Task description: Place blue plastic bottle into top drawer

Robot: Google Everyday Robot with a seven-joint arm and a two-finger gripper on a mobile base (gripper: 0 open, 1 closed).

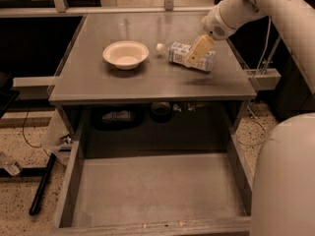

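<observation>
The blue plastic bottle (175, 53) is a clear bottle with a white cap and a white-and-blue label. It lies on the right part of the grey tabletop (147, 85), cap pointing left, with its shadow on the table below it. My gripper (194, 58) reaches in from the upper right and is open above the bottle's middle, one cream finger (199, 49) in front of its label. The top drawer (147, 225) is pulled wide open below the table's front edge, and its flat grey floor is bare.
A cream round bowl (126, 54) sits on the tabletop left of the bottle. Small objects (117, 115) lie in the dark space under the tabletop. A black bar (41, 183) lies on the floor at left. My white body (285, 181) fills the lower right.
</observation>
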